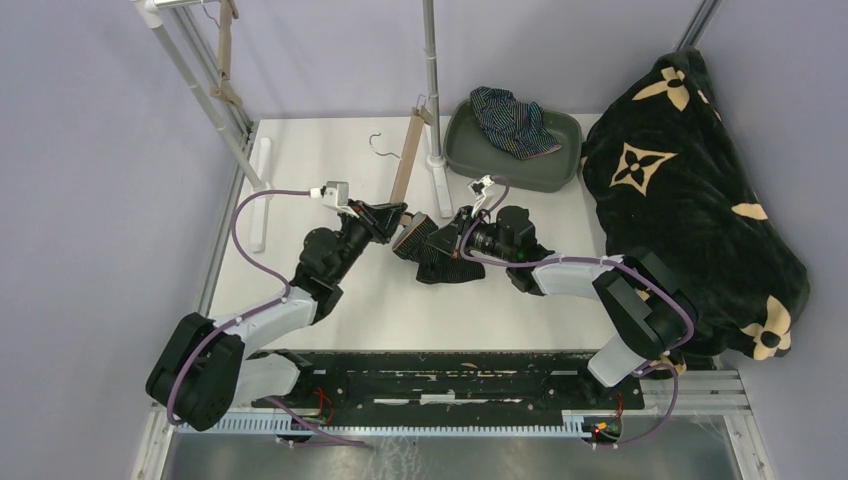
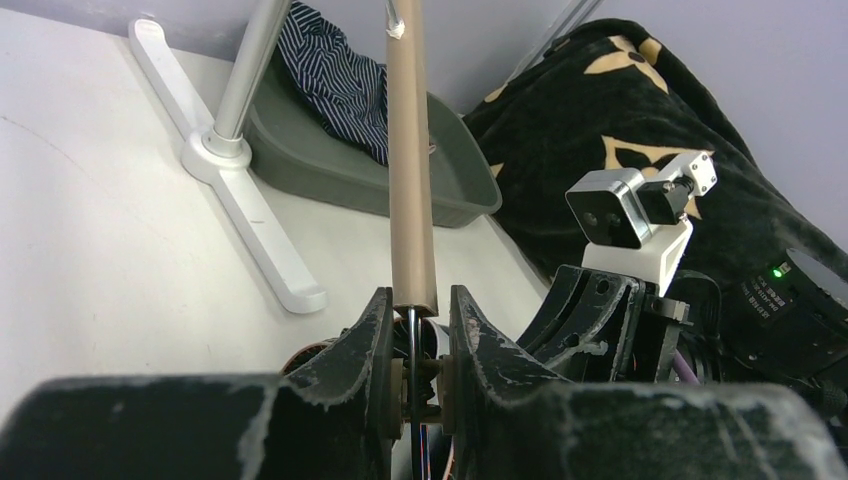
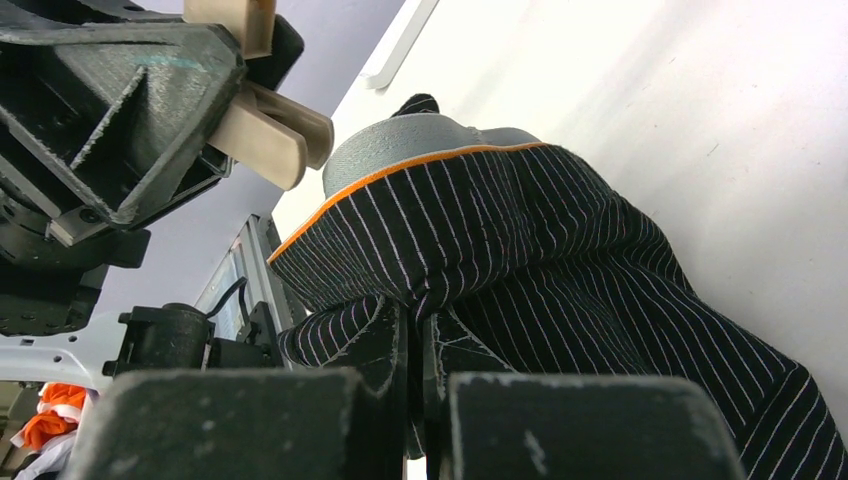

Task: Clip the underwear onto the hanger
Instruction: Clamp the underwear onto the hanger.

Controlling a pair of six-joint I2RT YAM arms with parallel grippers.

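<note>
Black pinstriped underwear (image 1: 440, 262) is held up over the centre of the white table (image 1: 330, 160). The right gripper (image 1: 447, 243) is pinched tight on its fabric. Left gripper (image 1: 392, 222), at 9 o'clock of it, is clamped on the tan clip (image 3: 270, 140) at the low end of the wooden hanger (image 1: 408, 160). Navy striped underwear (image 1: 515, 122) lies in the grey tray (image 1: 565, 165) at 1 o'clock.
</note>
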